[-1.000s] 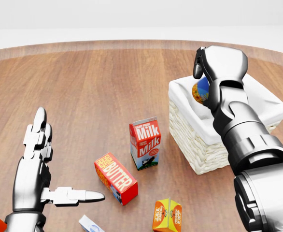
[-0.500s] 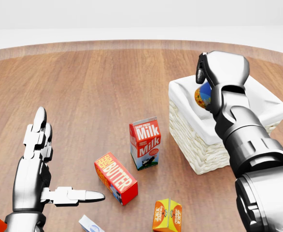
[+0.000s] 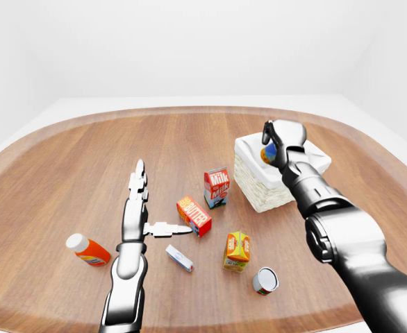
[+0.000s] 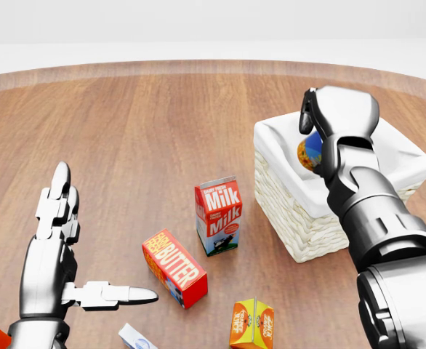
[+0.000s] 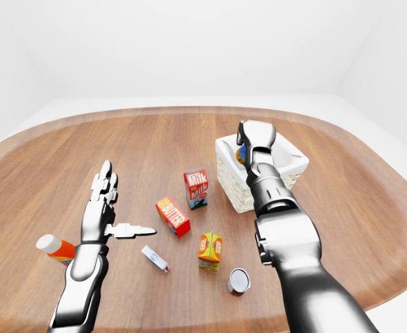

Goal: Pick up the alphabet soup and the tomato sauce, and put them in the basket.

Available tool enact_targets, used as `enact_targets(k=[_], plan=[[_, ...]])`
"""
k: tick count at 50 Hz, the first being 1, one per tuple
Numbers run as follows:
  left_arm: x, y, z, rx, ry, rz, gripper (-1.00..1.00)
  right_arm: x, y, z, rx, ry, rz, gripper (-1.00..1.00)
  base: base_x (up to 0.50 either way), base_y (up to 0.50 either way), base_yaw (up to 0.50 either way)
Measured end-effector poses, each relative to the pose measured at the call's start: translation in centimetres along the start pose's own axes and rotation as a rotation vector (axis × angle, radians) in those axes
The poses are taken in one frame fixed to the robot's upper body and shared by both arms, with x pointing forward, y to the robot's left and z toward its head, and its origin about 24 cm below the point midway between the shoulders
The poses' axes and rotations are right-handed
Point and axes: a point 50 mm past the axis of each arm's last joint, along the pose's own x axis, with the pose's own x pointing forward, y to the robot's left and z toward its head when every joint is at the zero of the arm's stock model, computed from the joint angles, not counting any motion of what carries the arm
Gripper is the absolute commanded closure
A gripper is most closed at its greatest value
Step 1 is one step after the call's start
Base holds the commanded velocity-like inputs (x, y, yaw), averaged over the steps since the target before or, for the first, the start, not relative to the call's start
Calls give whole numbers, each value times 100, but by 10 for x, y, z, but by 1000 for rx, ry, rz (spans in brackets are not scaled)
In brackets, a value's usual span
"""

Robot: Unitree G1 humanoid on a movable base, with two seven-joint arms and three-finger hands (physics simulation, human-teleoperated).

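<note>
1. The right hand (image 4: 322, 134) hangs over the white basket (image 4: 286, 189), its fingers closed round a blue and orange can (image 4: 309, 154), label unreadable, held above the basket's opening.
2. Another can (image 3: 264, 280) lies near the table's (image 3: 64, 173) bottom edge, well apart from both hands.
3. The left hand (image 4: 57, 240) is spread open, holding nothing.

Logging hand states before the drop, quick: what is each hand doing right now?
Left hand: open, flat, holding nothing.
Right hand: shut on a can, over the basket.
</note>
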Motion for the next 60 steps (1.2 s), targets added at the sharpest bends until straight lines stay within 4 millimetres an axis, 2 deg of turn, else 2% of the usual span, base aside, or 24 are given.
enact_targets(k=[20,21,22,23,24,25,60], plan=[[0,0,1,1,-5,-2,-100,-2,5,-3,-2,7,19,100,0,0,0],[0,0,1,1,-6,-2,-100,-2,5,-3,-2,7,20,82,0,0,0],[0,0,1,1,-6,-2,-100,-2,5,-3,-2,7,19,29,0,0,0],[0,0,2,1,-6,-2,-100,-2,5,-3,-1,8,19,12,0,0,0],[0,0,2,1,-7,-2,-100,-2,6,-3,0,8,18,-48,0,0,0],[0,0,2,1,-7,-2,-100,-2,6,-3,0,8,17,-100,0,0,0],[0,0,2,1,-10,-2,-100,0,-1,-1,-1,3,-11,-100,0,0,0]])
